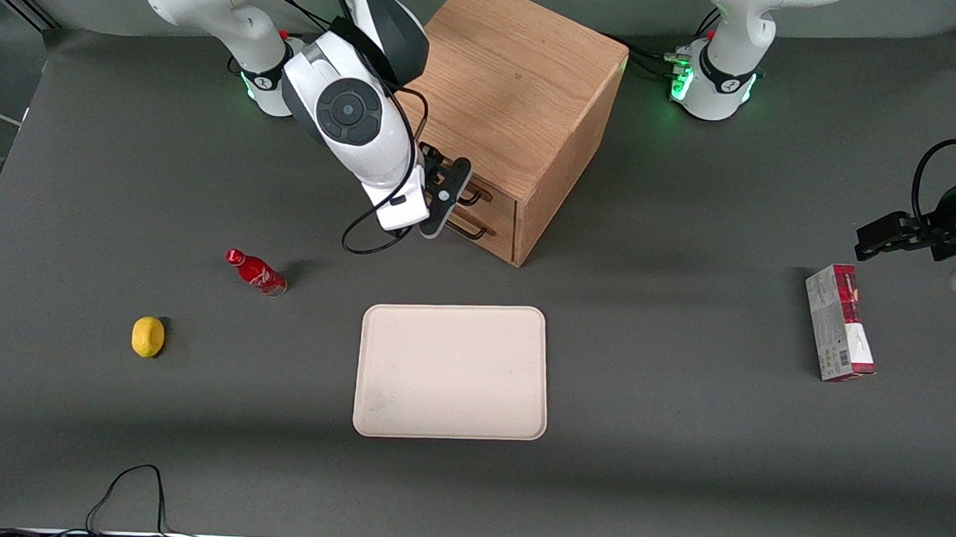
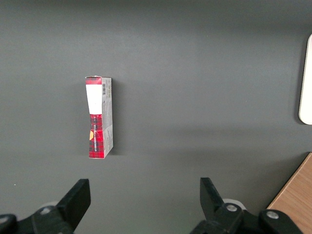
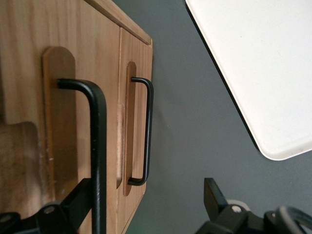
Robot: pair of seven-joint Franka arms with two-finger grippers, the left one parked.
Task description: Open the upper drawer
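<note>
- The gripper point(image 1: 449, 194) is sitting right at the cabinet point(image 1: 524, 87) front, its jaws spread wide and released, grasping nothing
- In the right wrist view one finger point(image 3: 73, 207) is lying against the wood front on one side of the handle point(image 3: 99, 161), while the second finger point(image 3: 214, 197) is hanging over the bare counter point(image 3: 190, 146), well apart from the first
- The upper drawer point(image 3: 29, 97) is sitting shut, flush in the cabinet, directly ahead of the jaws; its handle bar is passing through the gap between them, close to the finger by the wood
- The handle's long axis is running across the jaws' closing line, so a clench looks likely to catch it
- The drawer front is facing the working arm's end of the counter and slightly toward the front camera; the pull should probably go that way
- The lower drawer's handle point(image 3: 146, 131) is running parallel, lower down, beyond the fingertips
</note>
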